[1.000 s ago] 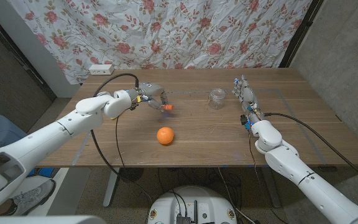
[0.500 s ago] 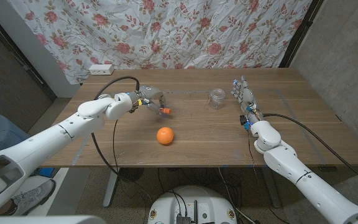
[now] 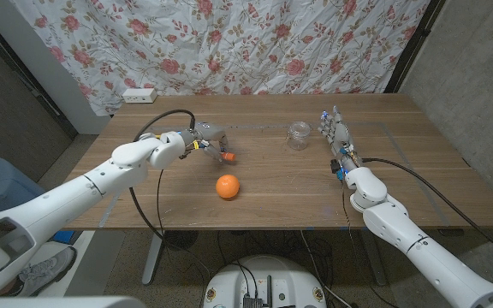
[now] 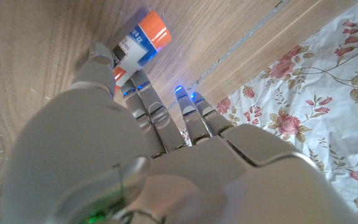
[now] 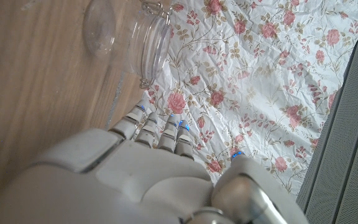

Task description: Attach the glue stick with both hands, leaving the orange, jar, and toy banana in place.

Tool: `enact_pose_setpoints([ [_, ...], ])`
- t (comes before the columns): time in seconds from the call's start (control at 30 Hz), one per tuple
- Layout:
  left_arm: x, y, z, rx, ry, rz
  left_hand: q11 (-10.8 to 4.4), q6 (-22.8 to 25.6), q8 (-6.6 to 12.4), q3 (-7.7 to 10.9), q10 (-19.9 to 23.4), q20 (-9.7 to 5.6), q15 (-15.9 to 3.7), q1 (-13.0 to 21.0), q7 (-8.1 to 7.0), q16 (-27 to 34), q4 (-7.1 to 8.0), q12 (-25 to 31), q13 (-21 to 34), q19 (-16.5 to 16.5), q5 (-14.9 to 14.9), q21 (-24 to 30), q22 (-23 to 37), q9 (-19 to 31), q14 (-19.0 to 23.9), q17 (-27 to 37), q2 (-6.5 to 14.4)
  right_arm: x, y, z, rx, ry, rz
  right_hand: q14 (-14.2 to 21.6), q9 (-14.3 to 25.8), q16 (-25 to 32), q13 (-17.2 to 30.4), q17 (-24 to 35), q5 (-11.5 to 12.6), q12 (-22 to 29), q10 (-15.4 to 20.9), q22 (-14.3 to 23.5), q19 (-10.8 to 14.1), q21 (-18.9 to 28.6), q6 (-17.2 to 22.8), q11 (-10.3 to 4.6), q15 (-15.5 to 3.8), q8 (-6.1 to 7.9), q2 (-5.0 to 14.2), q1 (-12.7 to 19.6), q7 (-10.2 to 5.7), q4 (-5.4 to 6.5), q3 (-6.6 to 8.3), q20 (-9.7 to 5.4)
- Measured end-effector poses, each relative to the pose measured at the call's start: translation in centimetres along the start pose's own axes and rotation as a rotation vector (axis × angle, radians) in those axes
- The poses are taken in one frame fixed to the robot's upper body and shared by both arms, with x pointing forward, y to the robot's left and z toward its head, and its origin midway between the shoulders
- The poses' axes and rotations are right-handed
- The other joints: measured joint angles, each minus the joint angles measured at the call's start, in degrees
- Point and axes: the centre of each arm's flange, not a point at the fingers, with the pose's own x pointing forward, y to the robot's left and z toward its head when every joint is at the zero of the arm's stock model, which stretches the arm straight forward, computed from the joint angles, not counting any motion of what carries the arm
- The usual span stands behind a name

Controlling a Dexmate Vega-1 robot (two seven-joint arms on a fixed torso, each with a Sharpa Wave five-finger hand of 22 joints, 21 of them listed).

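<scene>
The glue stick [image 3: 228, 157], white-labelled with an orange end, is pinched at the fingertips of my left hand [image 3: 204, 137], low over the table left of centre. In the left wrist view the glue stick [image 4: 140, 45] pokes out past the fingers of the left hand [image 4: 148, 155], close to the wood. The orange [image 3: 227, 186] lies just in front of it. A clear glass jar [image 3: 298, 135] stands right of centre. Beside the jar, my right hand [image 3: 335, 128] stands with fingers straight and holds nothing. The right wrist view has the jar [image 5: 145, 37] beyond the right hand [image 5: 129, 168].
The wooden table [image 3: 400, 171] runs wide to the right and front. A white power strip [image 3: 139, 94] lies at the back left corner. A floral cloth [image 3: 272, 43] hangs behind the table. A black cable [image 3: 157, 115] loops over my left arm.
My left hand has drawn back slightly and dropped, bringing the glue stick lower toward the table and nearer the orange. The right hand has not moved.
</scene>
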Motion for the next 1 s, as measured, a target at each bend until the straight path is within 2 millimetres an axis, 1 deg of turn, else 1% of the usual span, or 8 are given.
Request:
enact_pose_setpoints([
  [0.03, 0.0, -0.03, 0.07, 0.0, -0.001, -0.001, -0.02, 0.0, 0.0, 0.0, -0.02, 0.09, 0.0, -0.38, 0.0, 0.0, 0.0, 0.0, 0.0, -0.28, -0.01, 0.0, 0.0, 0.0, 0.0, 0.0, 0.38, -0.01, -0.01, -0.02, 0.001, 0.001, 0.0, 0.0, 0.0, 0.0, 0.0, 0.0, 0.0, 0.0, 0.0, 0.0, 0.0, 0.0, 0.0, 0.0, 0.0, 0.0, 0.0, 0.0, 0.0, 0.0, 0.0, 0.0],
  [0.2, 0.02, -0.29, 0.12, 0.011, 0.011, -0.016, -0.18, -0.33, 0.0, -0.01, -0.63, 0.18, -0.31, -0.44, -0.33, 0.0, -0.01, -0.01, -0.01, -0.36, -0.01, 0.0, 0.0, 0.0, -0.31, -0.13, 0.44, -0.26, -0.07, -0.25, 0.004, 0.006, -0.002, 0.0, 0.0, 0.0, 0.0, 0.0, 0.0, 0.21, 0.04, 0.0, 0.0, 0.0, 0.24, 0.04, 0.0, 0.0, 0.03, -0.03, 0.24, -0.17, 0.17, 0.0],
  [0.27, 0.03, -0.36, 0.14, 0.016, 0.014, -0.021, -0.09, -0.53, 0.0, -0.08, -0.72, 0.18, -0.18, -0.44, -0.52, 0.0, 0.07, -0.01, -0.01, -0.36, -0.01, 0.0, 0.0, 0.0, -0.44, -0.14, 0.44, -0.32, -0.06, -0.28, 0.005, 0.007, -0.003, 0.0, 0.0, 0.0, 0.0, 0.0, 0.0, 0.21, 0.32, 0.0, 0.0, 0.0, 0.31, 0.32, 0.0, 0.0, 0.45, -0.46, 0.31, -0.25, 0.24, 0.0],
  [0.37, 0.04, -0.47, 0.17, 0.025, 0.021, -0.027, -0.18, -0.62, 0.0, -0.25, -1.23, -0.04, -0.1, -0.44, -0.61, 0.0, 0.24, -0.01, -0.01, -0.58, -0.02, 0.0, 0.0, 0.01, -0.52, -0.14, 0.45, -0.38, -0.06, -0.33, 0.006, 0.009, -0.004, 0.0, 0.0, 0.0, 0.0, 0.0, 0.0, 0.21, 0.32, 0.0, 0.0, 0.0, 0.31, 0.31, 0.0, 0.0, 0.0, -0.91, 0.31, -0.25, 0.24, 0.0],
  [0.57, 0.06, -0.67, 0.2, 0.038, 0.029, -0.038, -0.15, -1.83, -0.01, -0.6, -2.9, 0.09, -0.2, -1.26, -1.54, 0.0, 0.27, -0.01, 0.0, -0.88, -0.05, 0.0, 0.0, 0.01, -1.04, -0.14, 1.28, -0.45, -0.03, -0.39, 0.01, 0.01, -0.008, 0.0, 0.01, 0.0, 0.0, 0.0, 0.0, 0.21, 0.31, 0.0, -0.01, 0.0, 0.31, 0.31, 0.0, 0.0, 0.0, -0.91, 0.31, -0.25, 0.24, 0.0],
  [0.67, 0.08, -0.68, 0.17, 0.045, 0.032, -0.04, -0.2, -2.52, -0.01, -0.74, -3.52, -0.01, -0.2, -1.27, -1.22, 0.0, 0.22, 0.0, 0.01, -1.39, -0.05, 0.0, 0.0, 0.02, -1.03, -0.13, 1.28, -0.46, 0.05, -0.42, 0.013, 0.01, -0.008, 0.0, 0.0, 0.0, 0.0, 0.0, 0.0, 0.21, 0.31, 0.0, -0.01, 0.0, 0.31, 0.31, 0.0, 0.0, 0.0, -0.91, 0.31, -0.25, 0.24, 0.0],
  [0.83, 0.12, -0.6, 0.09, 0.056, 0.037, -0.04, -0.2, -3.52, -0.02, -0.87, -4.92, 0.11, -0.11, -1.39, -1.58, 0.0, 0.09, 0.02, 0.14, -2.93, -0.05, 0.0, 0.0, 0.81, -1.55, -0.13, 1.32, -0.41, 0.25, -0.47, 0.018, 0.011, -0.007, 0.2, 0.01, 0.0, 0.0, 0.0, 0.0, 0.21, 0.31, 0.0, -0.01, 0.0, 0.31, 0.31, 0.2, 0.0, 0.0, -0.91, 0.31, -0.33, 0.64, 0.0],
  [1.0, 0.13, -0.51, -0.03, 0.064, 0.042, -0.043, -0.01, -5.57, -0.45, -1.29, -6.96, 0.2, -0.22, -3.12, -1.62, 0.0, 0.02, -0.06, 0.1, -3.65, -0.04, 0.0, 0.0, 0.9, -2.27, -0.13, 0.78, -0.29, 0.38, -0.54, 0.022, 0.013, -0.003, 0.0, 0.01, 0.0, 0.0, 0.0, 0.0, 0.21, 0.31, 0.0, -0.01, 0.0, 0.31, 0.31, 0.4, 0.0, 0.0, -0.9, 0.31, -0.33, 0.64, 0.0],
])
